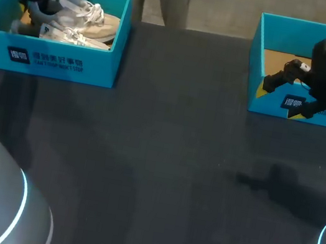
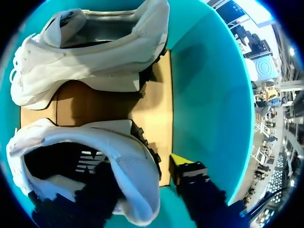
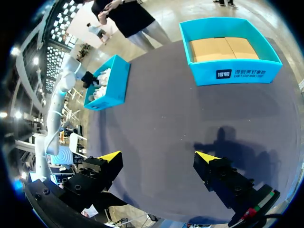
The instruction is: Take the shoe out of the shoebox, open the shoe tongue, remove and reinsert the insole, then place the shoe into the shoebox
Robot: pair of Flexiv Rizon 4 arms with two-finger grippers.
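Note:
Two white shoes lie in the teal shoebox (image 1: 53, 61) at the table's far left. My left gripper (image 1: 34, 11) reaches down into that box. In the left wrist view the left gripper (image 2: 142, 166) straddles the heel collar of the nearer shoe (image 2: 118, 142): one finger is inside the shoe's opening, and the yellow-tipped finger (image 2: 183, 164) stands just outside the heel with a small gap. The second shoe (image 2: 85, 52) lies ahead of it on the cardboard floor. My right gripper (image 1: 281, 76) hangs open and empty in front of the other box.
A second teal box (image 1: 258, 50) with a bare cardboard floor stands at the far right, also seen as the box (image 3: 237, 73) ahead of the right gripper (image 3: 158, 156). The dark tabletop (image 1: 162, 160) stretches between the boxes.

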